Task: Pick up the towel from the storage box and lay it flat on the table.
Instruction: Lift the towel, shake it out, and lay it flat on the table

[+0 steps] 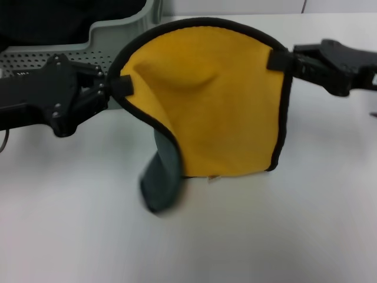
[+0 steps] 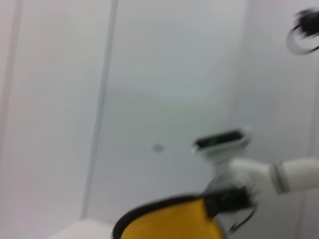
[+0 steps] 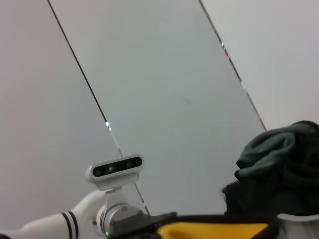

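Hanging above the tabletop [image 1: 294, 236], the towel [image 1: 218, 106] shows its yellow face, stretched between both arms: the left claw [image 1: 121, 84] is clamped on one top corner, the right claw [image 1: 281, 60] on the other. The storage box [image 1: 112, 35] sits behind.

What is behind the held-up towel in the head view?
Behind the towel, stretched between the left gripper and right gripper, the storage box shows at its upper left, holding dark cloth. The towel hides only the box's near right corner.
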Robot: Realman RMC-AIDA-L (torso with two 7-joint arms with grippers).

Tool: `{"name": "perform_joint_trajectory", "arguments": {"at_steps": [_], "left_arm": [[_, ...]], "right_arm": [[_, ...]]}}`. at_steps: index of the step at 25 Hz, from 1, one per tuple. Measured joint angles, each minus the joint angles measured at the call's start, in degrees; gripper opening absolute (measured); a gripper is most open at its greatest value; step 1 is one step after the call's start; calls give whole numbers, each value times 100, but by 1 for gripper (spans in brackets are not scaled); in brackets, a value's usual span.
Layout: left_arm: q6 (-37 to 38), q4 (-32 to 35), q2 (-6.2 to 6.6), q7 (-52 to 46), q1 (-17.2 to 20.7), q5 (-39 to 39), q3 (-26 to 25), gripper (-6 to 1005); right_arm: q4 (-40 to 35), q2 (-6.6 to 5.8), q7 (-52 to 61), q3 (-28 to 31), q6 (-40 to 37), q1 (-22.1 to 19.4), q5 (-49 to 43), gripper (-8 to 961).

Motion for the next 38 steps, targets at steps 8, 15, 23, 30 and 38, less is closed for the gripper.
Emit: {"name": "perform_joint_trajectory", "arguments": {"at_steps": [8,15,23,30,38], "left_arm": [[-1172,456,70,-655,49,566,-18,24],[-1051,850,66,-977,107,831,-15,24],[279,946,245,-879,193,478,-76,24],[0,883,273,-891,-34,658,-904,25],[619,320,699,-860,-167,509,-916,25]], "right_arm": [[-1380,73,751,784,204,124,-1108,11],[-1680,241,1030,1088,-377,179,-1447,10],[-1693,601,1231,1499,-1561,26,-1338,11],[-1516,555,975,1564,-379,273,-1936,10],[-1502,646,956,1645,-958,115,-1848,10]]}}
